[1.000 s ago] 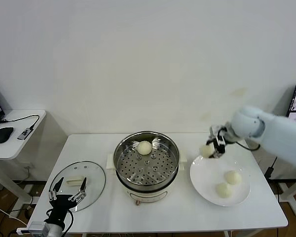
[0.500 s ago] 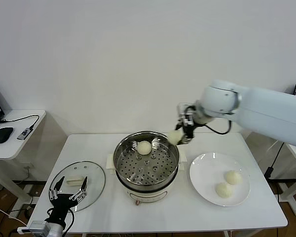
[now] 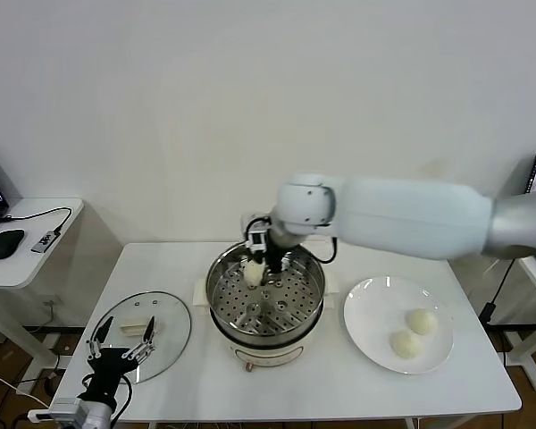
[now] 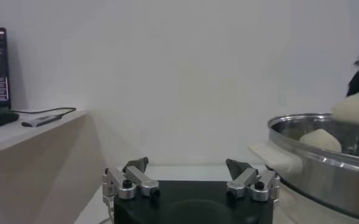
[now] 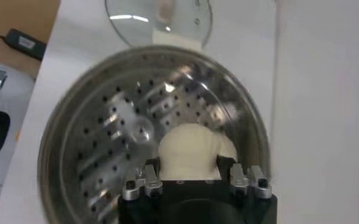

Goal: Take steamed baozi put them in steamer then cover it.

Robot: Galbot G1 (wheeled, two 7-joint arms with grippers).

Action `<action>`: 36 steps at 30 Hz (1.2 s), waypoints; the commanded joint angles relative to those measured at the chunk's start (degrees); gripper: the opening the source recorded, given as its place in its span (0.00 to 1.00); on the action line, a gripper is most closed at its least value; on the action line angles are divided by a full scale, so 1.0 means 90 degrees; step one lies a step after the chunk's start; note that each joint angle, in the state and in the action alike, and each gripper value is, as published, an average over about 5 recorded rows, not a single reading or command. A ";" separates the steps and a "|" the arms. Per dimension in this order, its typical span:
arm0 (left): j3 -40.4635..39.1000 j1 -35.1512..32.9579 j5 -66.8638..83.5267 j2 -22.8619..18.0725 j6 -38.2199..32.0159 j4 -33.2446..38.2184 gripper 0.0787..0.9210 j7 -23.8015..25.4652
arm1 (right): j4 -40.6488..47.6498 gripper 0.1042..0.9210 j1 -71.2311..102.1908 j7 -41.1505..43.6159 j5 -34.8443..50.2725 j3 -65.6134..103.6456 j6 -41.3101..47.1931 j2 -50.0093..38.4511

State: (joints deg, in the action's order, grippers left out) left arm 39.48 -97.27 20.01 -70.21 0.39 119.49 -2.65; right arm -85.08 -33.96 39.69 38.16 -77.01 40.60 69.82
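Stainless-steel round steamer on white table, right gripper inside.
Right gripper clamped on cream-white baozi above perforated tray; clear glass cover lies left; left gripper idle, fingers spread, beside it.

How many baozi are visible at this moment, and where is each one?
4. Two lie on the white plate, at and. One is held by the right pincer over the steamer; another sits beside it, largely hidden overhead.
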 commanded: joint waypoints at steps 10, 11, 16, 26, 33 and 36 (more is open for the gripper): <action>-0.0015 -0.0005 0.0001 -0.0014 -0.0079 -0.0021 0.88 -0.0001 | 0.1018 0.63 0.0658 -0.0231 -0.0100 -0.0038 0.0119 0.1150; -0.0014 -0.0006 0.0001 -0.0014 -0.0089 -0.0021 0.88 -0.0002 | 0.1016 0.65 0.0654 -0.0216 -0.0117 -0.0042 0.0120 0.1128; -0.0009 -0.0011 0.0001 -0.0017 -0.0113 -0.0019 0.88 -0.0007 | 0.0759 0.82 0.0375 0.0007 -0.0141 0.0033 0.0115 0.0799; -0.0033 0.0027 -0.0004 -0.0001 -0.0106 -0.0040 0.88 -0.0005 | -0.0711 0.88 -0.1071 0.2037 -0.0812 0.0042 -0.0410 -0.1280; -0.0078 0.0057 -0.0009 0.0020 -0.0103 -0.0056 0.88 -0.0003 | -0.1671 0.88 -0.1427 0.2882 -0.1924 -0.0365 -0.1271 -0.3252; -0.0101 0.0059 -0.0008 0.0026 -0.0161 -0.0090 0.88 -0.0007 | -0.1982 0.88 -0.1257 0.3072 -0.2479 -0.0392 -0.1558 -0.4111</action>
State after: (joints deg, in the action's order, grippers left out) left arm 38.52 -96.74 19.95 -69.98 -0.74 118.73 -2.71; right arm -92.76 -41.80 57.42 27.22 -78.66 34.03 54.47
